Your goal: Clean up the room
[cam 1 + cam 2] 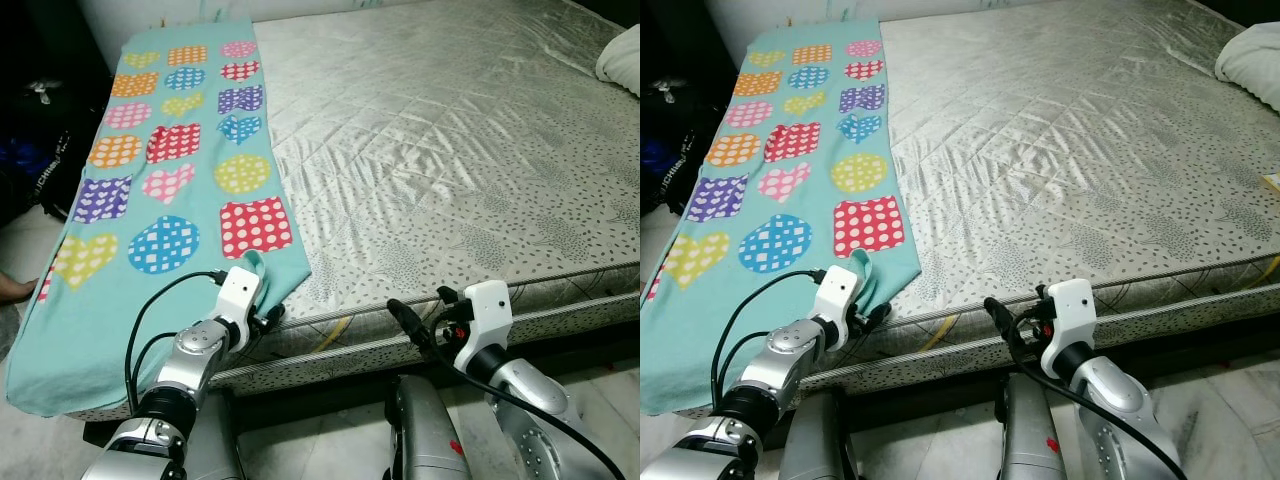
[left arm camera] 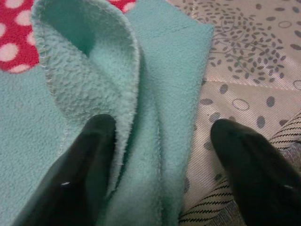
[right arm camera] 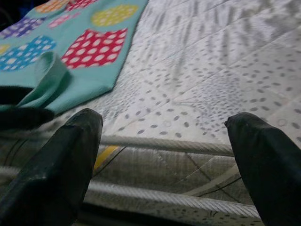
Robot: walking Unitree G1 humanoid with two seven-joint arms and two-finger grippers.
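A teal fleece blanket (image 1: 170, 190), printed with dotted hearts, circles and squares in many colours, lies flat along the left side of the bed (image 1: 450, 150); its near corner is folded up into a loop. The left end effector (image 2: 157, 179), fingers spread, straddles that raised fold. The right end effector (image 3: 164, 160), also spread, hovers at the mattress edge. A white pillow (image 1: 1250, 62) sits at the bed's far right.

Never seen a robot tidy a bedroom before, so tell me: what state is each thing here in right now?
Blanket: spread flat along the bed's left side, near corner bunched up.
Left gripper: open, fingers straddling that bunched corner.
Right gripper: open, empty, at mattress edge.
Mattress: bare.
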